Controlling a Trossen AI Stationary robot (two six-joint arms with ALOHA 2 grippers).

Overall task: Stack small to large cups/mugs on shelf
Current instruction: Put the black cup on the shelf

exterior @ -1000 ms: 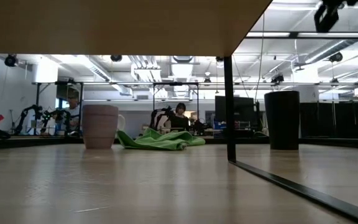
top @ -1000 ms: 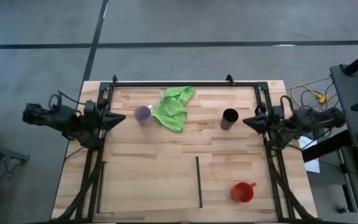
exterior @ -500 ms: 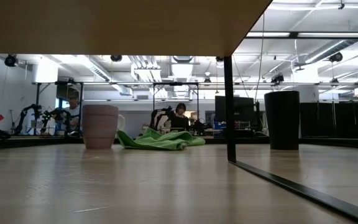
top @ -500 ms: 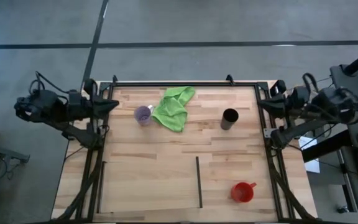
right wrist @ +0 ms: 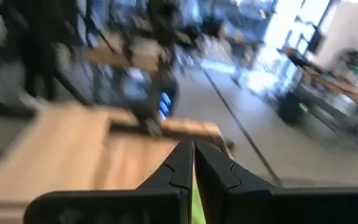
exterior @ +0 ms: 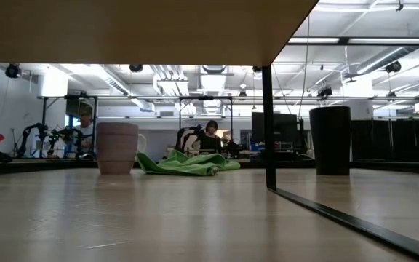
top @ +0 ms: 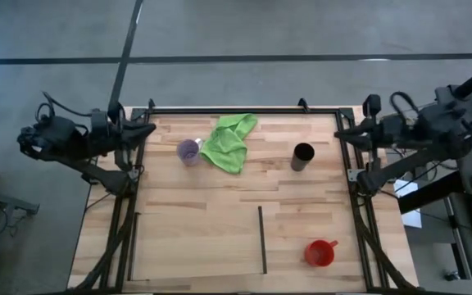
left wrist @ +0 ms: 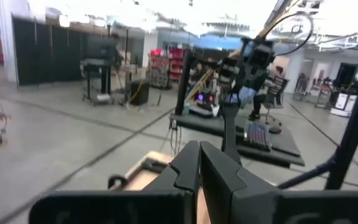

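Observation:
A purple cup (top: 188,151) stands on its base at the table's far left, also in the low view (exterior: 117,148). A black handleless cup (top: 302,156) stands at the far right, also in the low view (exterior: 330,140). A red handled mug (top: 320,253) stands at the near right. The shelf (top: 195,246) is the wood patch between thin black bars at the near edge. My left gripper (top: 150,129) is shut and empty over the table's left edge; its shut fingers show in the left wrist view (left wrist: 199,163). My right gripper (top: 339,133) is shut and empty over the right edge, as the right wrist view (right wrist: 192,157) shows.
A bright green cloth (top: 229,142) lies crumpled beside the purple cup. A black metal frame (top: 244,109) runs around the table's far and side edges. A black upright bar (top: 262,239) stands at the shelf's right side. A person sits in the room behind (exterior: 211,135).
Both arms have risen, left over the left edge, right over the right edge. The cups, mug and cloth have stayed where they were.

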